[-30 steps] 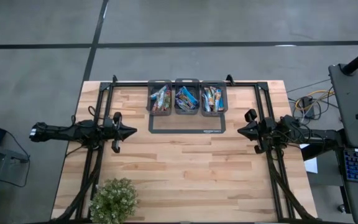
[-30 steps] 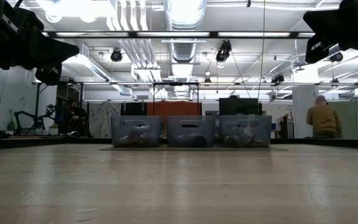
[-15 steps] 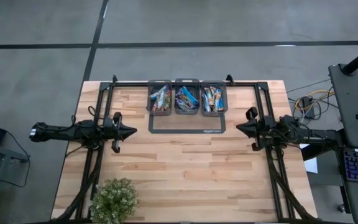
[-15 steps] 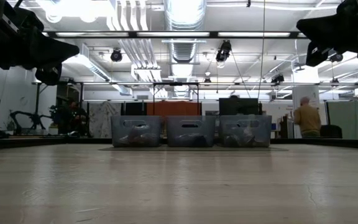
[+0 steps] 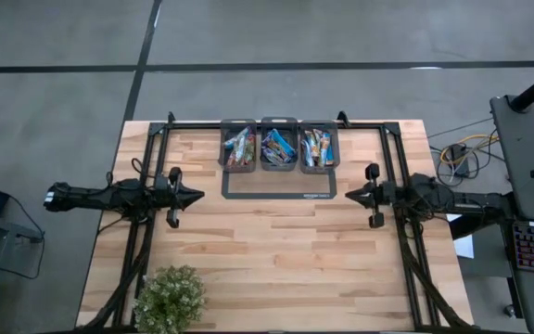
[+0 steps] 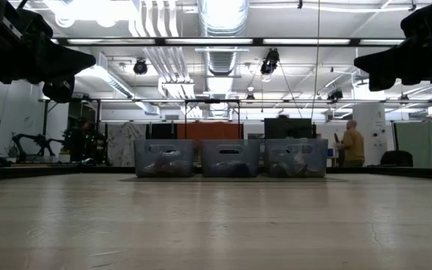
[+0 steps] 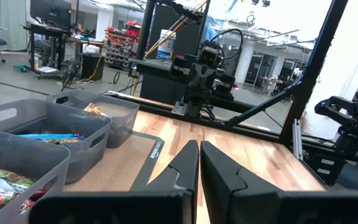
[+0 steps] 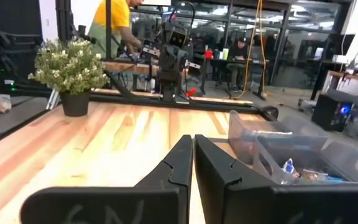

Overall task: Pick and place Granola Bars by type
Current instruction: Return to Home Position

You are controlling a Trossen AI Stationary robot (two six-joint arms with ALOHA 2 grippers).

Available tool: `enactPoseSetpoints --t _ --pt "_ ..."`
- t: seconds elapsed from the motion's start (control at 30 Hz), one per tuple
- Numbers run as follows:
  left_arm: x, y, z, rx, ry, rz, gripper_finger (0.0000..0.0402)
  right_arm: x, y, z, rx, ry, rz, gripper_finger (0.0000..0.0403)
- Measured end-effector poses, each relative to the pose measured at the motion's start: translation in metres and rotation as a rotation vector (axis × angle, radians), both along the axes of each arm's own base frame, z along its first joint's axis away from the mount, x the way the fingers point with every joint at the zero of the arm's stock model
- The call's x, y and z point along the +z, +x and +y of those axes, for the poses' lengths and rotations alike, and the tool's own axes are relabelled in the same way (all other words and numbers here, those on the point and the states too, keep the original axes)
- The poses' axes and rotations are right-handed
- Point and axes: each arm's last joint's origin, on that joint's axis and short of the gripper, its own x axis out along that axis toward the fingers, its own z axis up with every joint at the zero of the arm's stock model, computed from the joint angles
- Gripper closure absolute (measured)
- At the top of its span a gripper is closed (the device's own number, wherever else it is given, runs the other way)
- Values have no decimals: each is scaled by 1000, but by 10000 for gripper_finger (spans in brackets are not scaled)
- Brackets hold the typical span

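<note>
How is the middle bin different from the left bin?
The middle bin holds mostly blue bars; the left bin holds red, green and light blue bars. The middle bin has a neighbour on each side; the left bin has one. Both are grey, same shape, in one row.

Only real change: the right gripper (image 5: 344, 194) has slid inward over the table, toward the left arm's side, and it shows lower in the low view. Also, the person (image 6: 349, 144) in the room behind has walked left.
</note>
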Motion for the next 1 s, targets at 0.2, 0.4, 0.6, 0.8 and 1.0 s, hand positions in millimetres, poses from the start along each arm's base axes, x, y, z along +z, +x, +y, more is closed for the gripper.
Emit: enactPoseSetpoints --t 0.2,0.4,0.6,0.8,1.0 --pt "0 0 0 0 0 0 401 -1 1 0 0 -6 14 394" --pt "0 0 0 0 0 0 401 -2 1 0 -1 -15 23 394" --pt "0 0 0 0 0 0 401 -2 1 0 -1 -14 25 394" --pt "0 0 0 2 38 7 401 -2 1 0 -1 -11 25 394" --pt "-3 1 0 5 117 43 401 -2 1 0 -1 -11 24 394"
